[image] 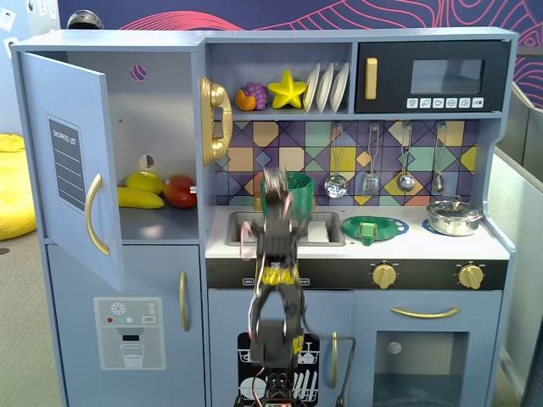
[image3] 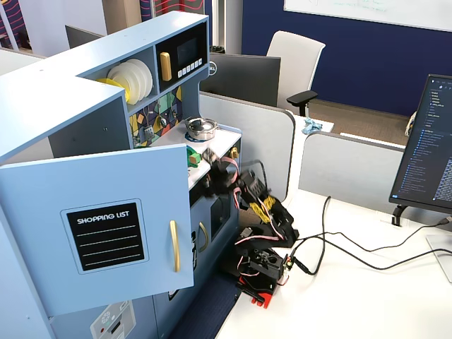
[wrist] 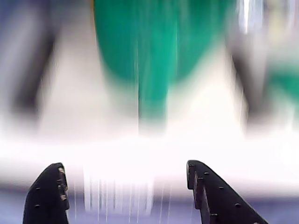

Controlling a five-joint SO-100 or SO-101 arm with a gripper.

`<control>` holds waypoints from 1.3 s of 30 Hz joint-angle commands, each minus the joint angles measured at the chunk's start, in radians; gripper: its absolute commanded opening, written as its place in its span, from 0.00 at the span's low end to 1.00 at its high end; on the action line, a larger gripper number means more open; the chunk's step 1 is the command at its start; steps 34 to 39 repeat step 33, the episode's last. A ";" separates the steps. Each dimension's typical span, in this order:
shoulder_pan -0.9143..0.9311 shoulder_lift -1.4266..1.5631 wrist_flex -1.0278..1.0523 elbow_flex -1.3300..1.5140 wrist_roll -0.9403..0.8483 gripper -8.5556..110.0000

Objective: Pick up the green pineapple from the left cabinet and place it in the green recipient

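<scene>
The left cabinet [image: 157, 127] stands open, its door [image: 68, 161] swung out with a gold handle and a black label; the door also shows in a fixed view [image3: 106, 219]. I see no green pineapple in any view. The green recipient [image: 301, 188] stands in the sink, and fills the top of the blurred wrist view [wrist: 159, 46]. My gripper [image: 276, 188] is motion-blurred just left of and in front of it. In the wrist view my gripper [wrist: 124, 175] is open with nothing between the jaws.
A yellow banana [image: 140, 198], a yellow fruit [image: 144, 180] and a red fruit [image: 180, 191] lie in the cabinet. A flat green dish [image: 373, 227] and a metal pot [image: 454, 216] sit on the counter. Utensils hang above them, and a white sink [image: 318, 231] lies under the arm.
</scene>
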 commanded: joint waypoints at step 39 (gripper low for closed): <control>0.008 0.436 0.449 0.890 0.241 0.22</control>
